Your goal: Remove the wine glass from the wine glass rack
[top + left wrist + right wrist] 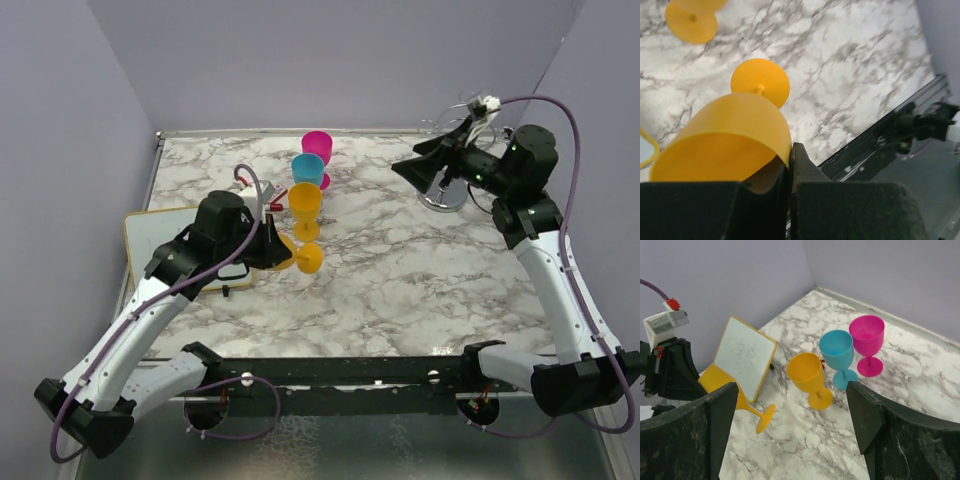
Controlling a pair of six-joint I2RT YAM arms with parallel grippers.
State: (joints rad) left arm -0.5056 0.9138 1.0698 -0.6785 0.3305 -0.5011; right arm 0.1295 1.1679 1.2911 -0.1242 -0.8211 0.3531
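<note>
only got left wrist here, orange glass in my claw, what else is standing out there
Observer: Three glasses stand upright in a row on the table: an orange glass, a blue glass and, farthest back, a pink glass.
Operator: where's the right arm
Observer: Its claw is open, by the wine glass rack at the right rear.
Operator: is my glass level
Observer: No, the held glass is tilted, foot lower than bowl.
</note>
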